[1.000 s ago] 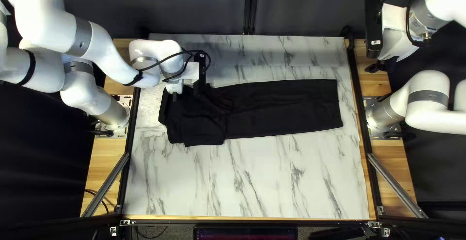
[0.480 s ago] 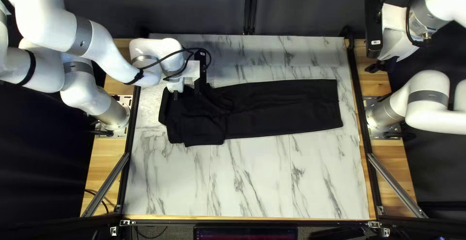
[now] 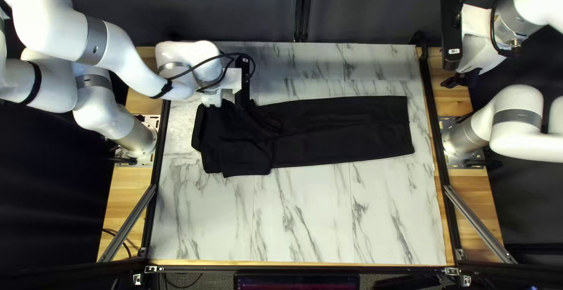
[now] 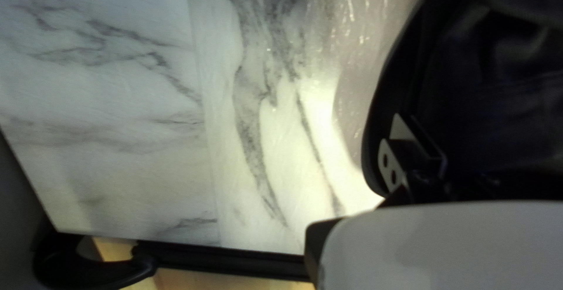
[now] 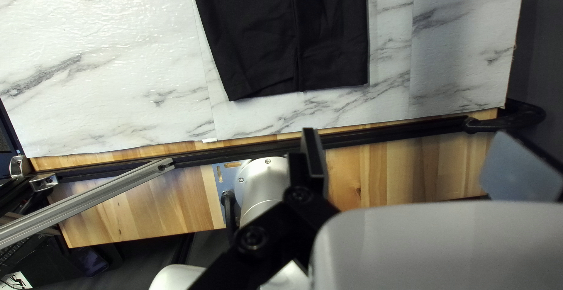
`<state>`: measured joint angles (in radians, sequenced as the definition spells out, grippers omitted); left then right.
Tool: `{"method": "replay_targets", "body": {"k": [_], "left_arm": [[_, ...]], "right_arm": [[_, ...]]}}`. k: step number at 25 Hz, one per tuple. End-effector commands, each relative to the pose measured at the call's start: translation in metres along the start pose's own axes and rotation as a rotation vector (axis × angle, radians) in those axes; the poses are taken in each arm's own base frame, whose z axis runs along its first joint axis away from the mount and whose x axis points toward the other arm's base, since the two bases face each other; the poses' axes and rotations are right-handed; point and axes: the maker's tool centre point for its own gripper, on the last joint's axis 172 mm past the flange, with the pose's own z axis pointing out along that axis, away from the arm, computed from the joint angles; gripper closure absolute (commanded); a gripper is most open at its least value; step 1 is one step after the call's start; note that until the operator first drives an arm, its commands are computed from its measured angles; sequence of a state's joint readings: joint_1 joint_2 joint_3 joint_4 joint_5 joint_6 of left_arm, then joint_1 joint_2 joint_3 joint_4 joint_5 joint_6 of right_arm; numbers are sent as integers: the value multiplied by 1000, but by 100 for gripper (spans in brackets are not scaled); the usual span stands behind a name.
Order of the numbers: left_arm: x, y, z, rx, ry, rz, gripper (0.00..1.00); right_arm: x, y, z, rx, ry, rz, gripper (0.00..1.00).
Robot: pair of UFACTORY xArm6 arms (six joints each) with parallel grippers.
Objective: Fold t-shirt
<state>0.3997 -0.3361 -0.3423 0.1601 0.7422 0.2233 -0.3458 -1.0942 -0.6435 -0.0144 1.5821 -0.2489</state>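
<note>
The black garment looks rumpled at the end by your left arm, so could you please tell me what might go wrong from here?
My left gripper is low at the rumpled end of the black garment, so moving it might snag or drag those folds. Dark layers overlap there, so I could catch too many or too few. My right gripper is well off the cloth, so the long flat part may slide or skew if I pull.

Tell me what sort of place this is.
Most likely a robotics lab: a white left arm and right arm flank a marble-patterned tabletop, with a dark curtain behind.
</note>
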Motion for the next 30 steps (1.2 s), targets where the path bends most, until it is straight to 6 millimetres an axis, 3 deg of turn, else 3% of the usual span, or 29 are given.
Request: {"method": "replay_targets", "body": {"k": [1,6,7,9,12,13,19,20,22,23,30], "left_arm": [[1,-12,1,4,0,0,100],[2,-15,8,2,-5,-4,97],[1,-15,8,1,-6,-4,86],[1,-12,7,1,-6,-4,36],[1,-8,2,1,-3,-1,3],[2,-6,1,2,-1,1,0],[3,-3,-1,1,4,6,0],[3,-3,-2,1,3,7,8],[3,-4,-3,1,3,9,61],[4,-4,-4,2,3,10,100],[8,-9,-10,9,2,18,100]], "right_arm": [[0,0,0,0,0,0,0],[0,0,0,0,0,0,0],[0,0,0,0,0,0,0],[0,0,0,0,0,0,0],[0,0,0,0,0,0,0],[0,0,0,0,0,0,0],[0,0,0,0,0,0,0],[0,0,0,0,0,0,0],[0,0,0,0,0,0,0],[0,0,0,0,0,0,0],[0,0,0,0,0,0,0]]}}
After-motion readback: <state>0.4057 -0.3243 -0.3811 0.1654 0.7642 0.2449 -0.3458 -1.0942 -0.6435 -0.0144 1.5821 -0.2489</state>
